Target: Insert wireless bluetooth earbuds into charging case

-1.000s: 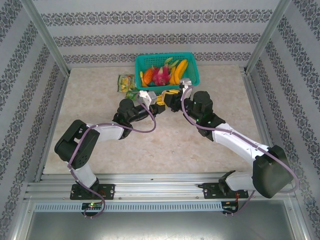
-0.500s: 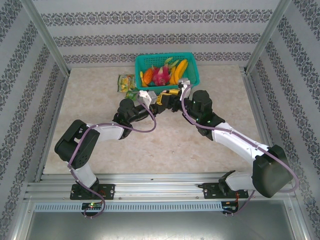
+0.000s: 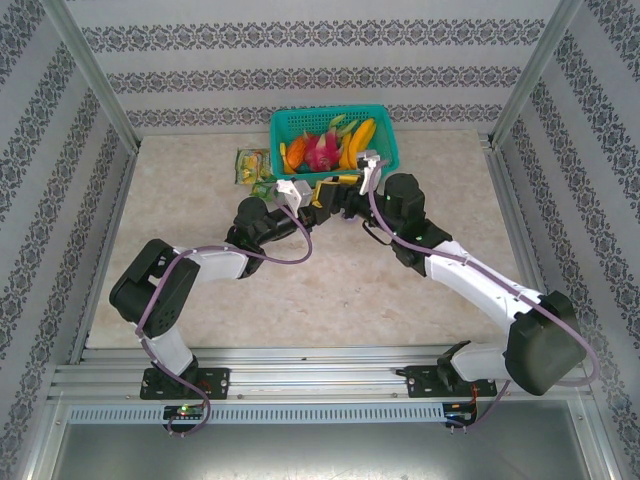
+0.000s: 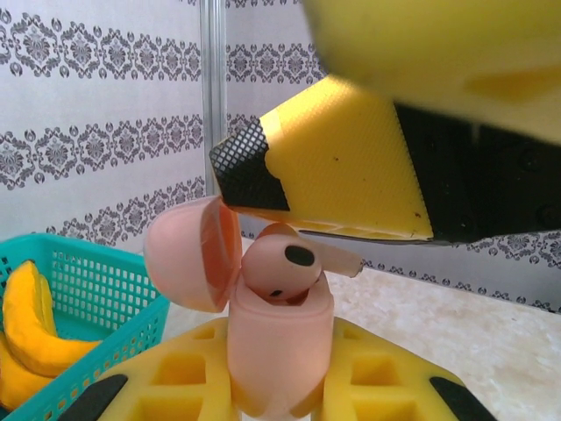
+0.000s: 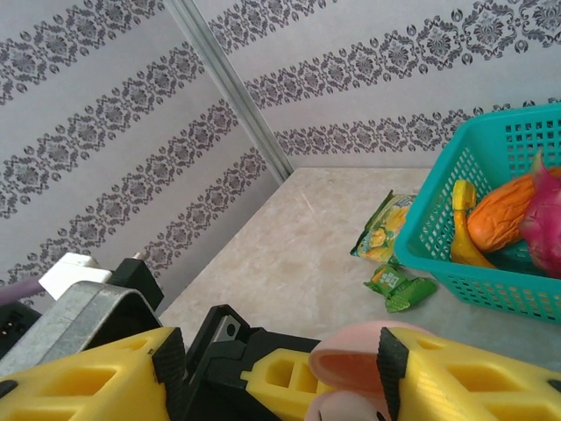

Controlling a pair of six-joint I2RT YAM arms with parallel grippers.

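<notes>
A pale pink charging case [image 4: 280, 351] stands upright between the yellow fingers of my left gripper [image 4: 280, 379], which is shut on it. Its lid [image 4: 188, 254] hangs open to the left. One pink earbud [image 4: 276, 267] sits in the case's mouth, its stem pointing right. One yellow, black-tipped finger [image 4: 333, 167] of my right gripper hovers just above the earbud, apart from it. In the right wrist view my right gripper [image 5: 280, 364] is open, straddling the lid [image 5: 351, 360] from above. From the top camera the left gripper [image 3: 312, 200] and right gripper [image 3: 338, 198] meet in front of the basket.
A teal basket [image 3: 385, 140] of toy fruit stands at the back of the table, just behind the grippers. Yellow and green snack packets [image 3: 250, 165] lie to its left. Patterned walls and metal posts enclose the table.
My right gripper's fingers have spread apart and its wrist has lifted slightly toward the basket. The left arm has stayed still with the case.
</notes>
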